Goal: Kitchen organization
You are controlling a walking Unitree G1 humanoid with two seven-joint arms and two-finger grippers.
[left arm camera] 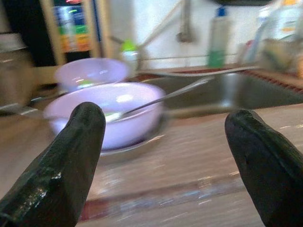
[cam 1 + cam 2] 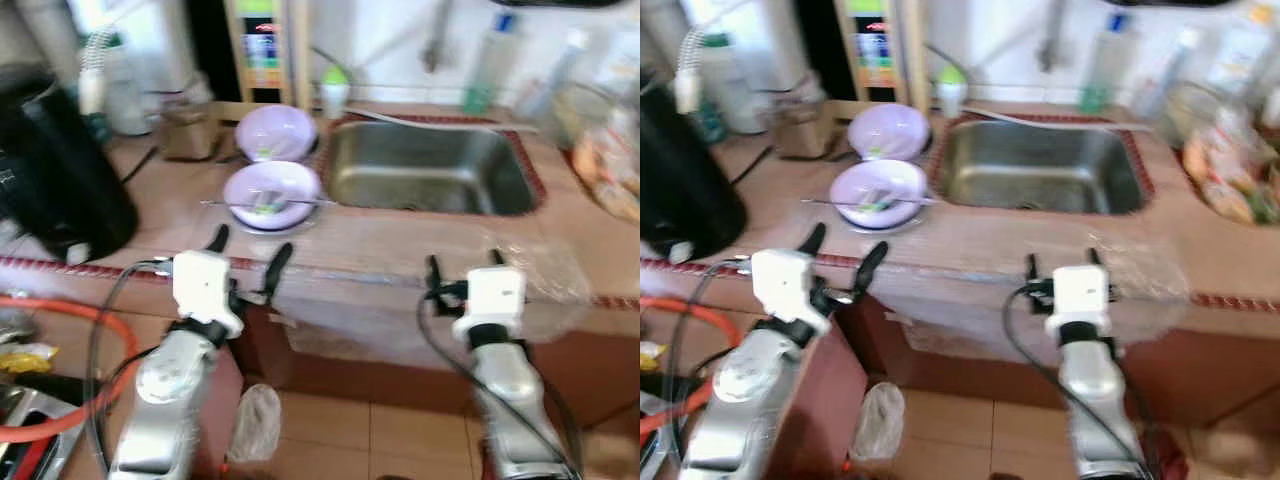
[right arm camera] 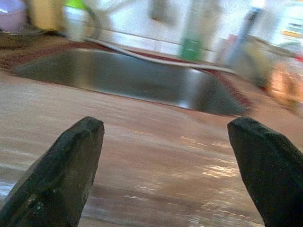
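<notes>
I see a brown counter [image 2: 400, 240] with a steel sink [image 2: 425, 170] set into it. Left of the sink sit two lilac bowls: the near bowl [image 2: 270, 192] with a utensil [image 2: 265, 203] lying across it, the far bowl [image 2: 275, 132] just behind. A black appliance [image 2: 55, 170] stands at the left end, bottles [image 2: 490, 65] behind the sink.
</notes>
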